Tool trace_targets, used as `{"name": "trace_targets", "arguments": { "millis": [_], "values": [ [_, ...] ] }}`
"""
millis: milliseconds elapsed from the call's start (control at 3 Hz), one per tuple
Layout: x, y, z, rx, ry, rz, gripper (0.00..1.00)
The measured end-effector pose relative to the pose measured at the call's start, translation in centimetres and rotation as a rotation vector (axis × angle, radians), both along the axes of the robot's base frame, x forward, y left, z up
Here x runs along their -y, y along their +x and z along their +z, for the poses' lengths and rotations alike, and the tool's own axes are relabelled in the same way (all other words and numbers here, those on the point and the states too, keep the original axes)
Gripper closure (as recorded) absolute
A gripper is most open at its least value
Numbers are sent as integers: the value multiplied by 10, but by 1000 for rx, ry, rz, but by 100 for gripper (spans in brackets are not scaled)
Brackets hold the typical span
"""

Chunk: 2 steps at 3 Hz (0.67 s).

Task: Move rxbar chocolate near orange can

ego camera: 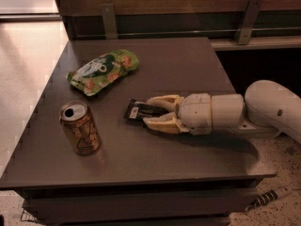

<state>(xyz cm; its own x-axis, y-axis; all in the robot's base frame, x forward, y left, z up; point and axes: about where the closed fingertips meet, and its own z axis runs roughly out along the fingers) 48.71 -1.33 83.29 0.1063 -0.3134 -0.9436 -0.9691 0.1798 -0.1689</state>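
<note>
The rxbar chocolate (139, 110), a small flat black wrapper with white label marks, sits low over the dark table (188, 69), near its middle. My gripper (151, 111) reaches in from the right and its tan fingers are shut on the bar's right end. The orange can (80, 128) stands upright near the table's front left, silver top with a drinking hole showing. The bar is a short way to the right of the can, apart from it.
A green snack bag (103, 70) lies at the table's back left. A wooden wall with metal brackets (108, 20) runs behind the table. My white arm (263, 109) lies over the table's right edge. Light floor lies to the left.
</note>
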Motion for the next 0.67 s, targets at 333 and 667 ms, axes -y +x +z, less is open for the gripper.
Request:
{"name": "trace_targets", "arguments": {
  "millis": [333, 667],
  "values": [
    [-9, 1, -8, 17, 8, -18, 85],
    [-11, 0, -7, 16, 8, -12, 63]
  ]
}}
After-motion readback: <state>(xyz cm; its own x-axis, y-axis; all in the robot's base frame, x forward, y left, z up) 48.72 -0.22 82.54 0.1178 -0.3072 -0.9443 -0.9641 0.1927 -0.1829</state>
